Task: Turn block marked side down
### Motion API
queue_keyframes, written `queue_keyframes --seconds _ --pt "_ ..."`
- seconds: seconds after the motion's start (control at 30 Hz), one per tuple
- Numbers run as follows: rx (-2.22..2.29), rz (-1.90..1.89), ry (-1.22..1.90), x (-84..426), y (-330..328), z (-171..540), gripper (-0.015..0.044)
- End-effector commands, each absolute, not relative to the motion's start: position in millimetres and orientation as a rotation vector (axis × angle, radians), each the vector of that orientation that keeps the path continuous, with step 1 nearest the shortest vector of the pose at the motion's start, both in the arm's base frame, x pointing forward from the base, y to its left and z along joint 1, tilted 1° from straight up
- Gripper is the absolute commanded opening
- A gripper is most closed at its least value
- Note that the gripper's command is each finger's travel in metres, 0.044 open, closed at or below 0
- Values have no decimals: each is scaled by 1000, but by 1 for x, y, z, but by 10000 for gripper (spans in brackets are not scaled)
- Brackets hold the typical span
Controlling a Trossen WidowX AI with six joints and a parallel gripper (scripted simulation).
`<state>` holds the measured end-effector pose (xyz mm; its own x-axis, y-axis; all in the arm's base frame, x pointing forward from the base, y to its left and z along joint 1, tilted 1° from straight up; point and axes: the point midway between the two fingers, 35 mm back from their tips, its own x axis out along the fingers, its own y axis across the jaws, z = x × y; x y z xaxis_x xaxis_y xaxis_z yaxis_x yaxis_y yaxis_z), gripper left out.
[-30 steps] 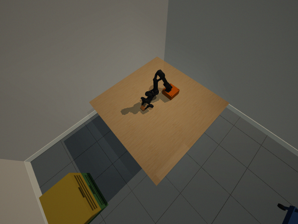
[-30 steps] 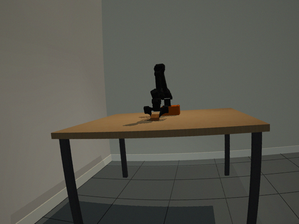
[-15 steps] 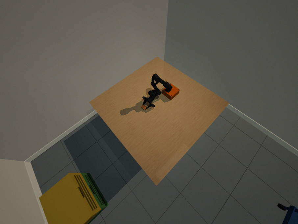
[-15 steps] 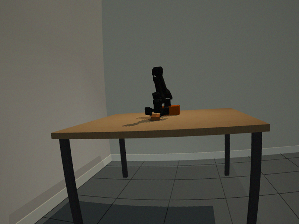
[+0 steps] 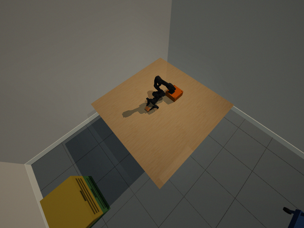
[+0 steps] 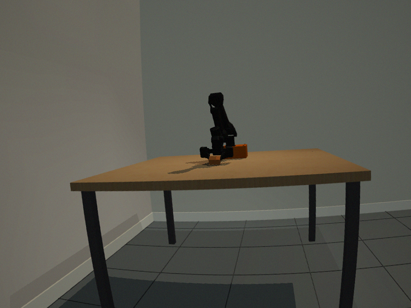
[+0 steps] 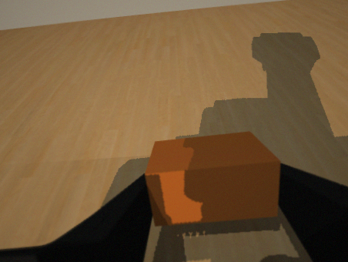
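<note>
A small orange block [image 5: 147,108] [image 6: 214,160] [image 7: 215,189] is between the fingers of my black gripper [image 5: 148,108] [image 6: 215,158] [image 7: 212,194], which is shut on it. In the wrist view one finger presses on each end of the block. The two faces seen there are plain orange, partly in shadow, and show no mark. The marked side is not visible. The block is low over the wooden table [image 5: 162,147] [image 6: 290,171] [image 7: 96,89]. I cannot tell whether it touches the surface. The gripper reaches down at a low slant.
The arm's orange base box [image 5: 177,92] [image 6: 241,151] is on the table behind the gripper. The arm's shadow falls across the table around the block. A yellow and green box [image 5: 71,201] and a blue object [image 5: 297,218] are on the floor, away from the table.
</note>
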<state>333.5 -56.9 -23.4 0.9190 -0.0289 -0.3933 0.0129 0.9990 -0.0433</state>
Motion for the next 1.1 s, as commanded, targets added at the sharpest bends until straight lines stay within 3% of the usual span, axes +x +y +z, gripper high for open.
queue_keyframes --seconds 0.0,0.1,0.67,1.07 --pt "-35 -19 401 333 -56 -22 0" --pt "-35 -19 401 333 -56 -22 0" --pt "-35 -19 401 333 -56 -22 440" --pt "-35 -19 401 333 -56 -22 440"
